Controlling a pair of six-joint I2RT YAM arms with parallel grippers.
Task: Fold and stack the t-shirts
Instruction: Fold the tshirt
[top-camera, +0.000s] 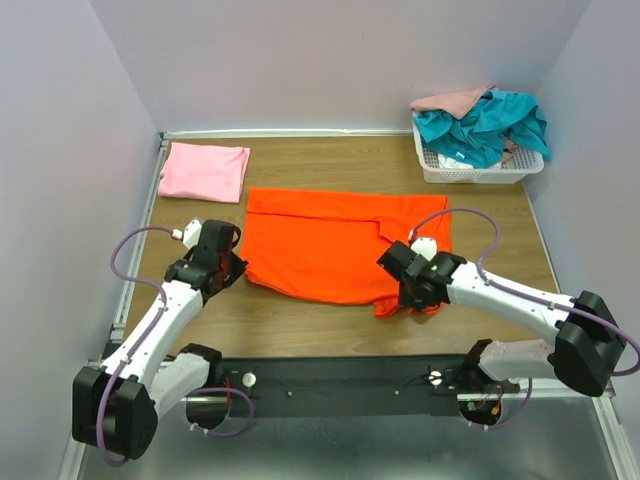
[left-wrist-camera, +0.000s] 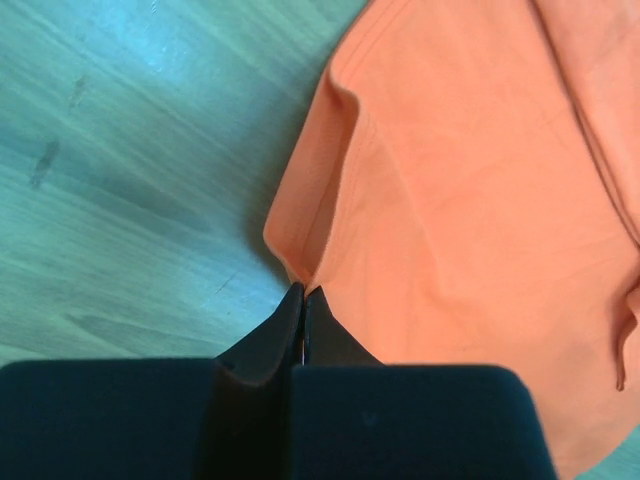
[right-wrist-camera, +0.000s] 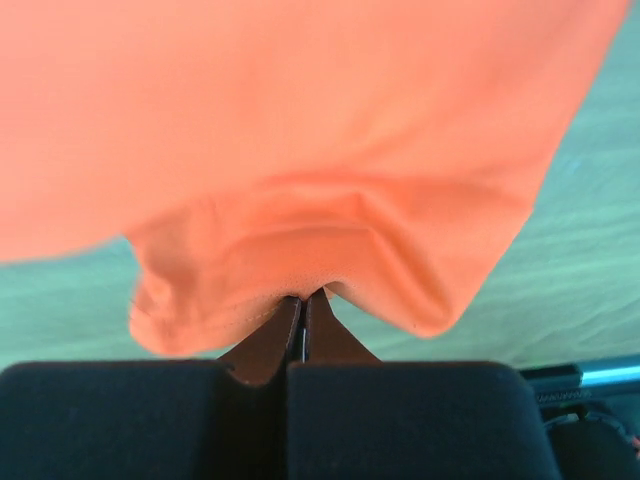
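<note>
Both arms are gripping the orange t-shirt (top-camera: 320, 240), which is lying spread at centre frame in the top view: left gripper (top-camera: 230, 268) is pinching its lower-left corner, right gripper (top-camera: 410, 293) is clamping the bunched lower-right hem, jaws of both closed on cloth. Looks like a fold toward the upper edge, so both should be lifting level and together, holding even tension to avoid bunching. Folded light pink t-shirt (top-camera: 205, 170) is sitting upper left, likely the stack base

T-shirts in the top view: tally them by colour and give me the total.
orange t-shirt: 1
light pink t-shirt: 1
teal t-shirt: 1
peach-pink t-shirt: 1
Total: 4
</note>
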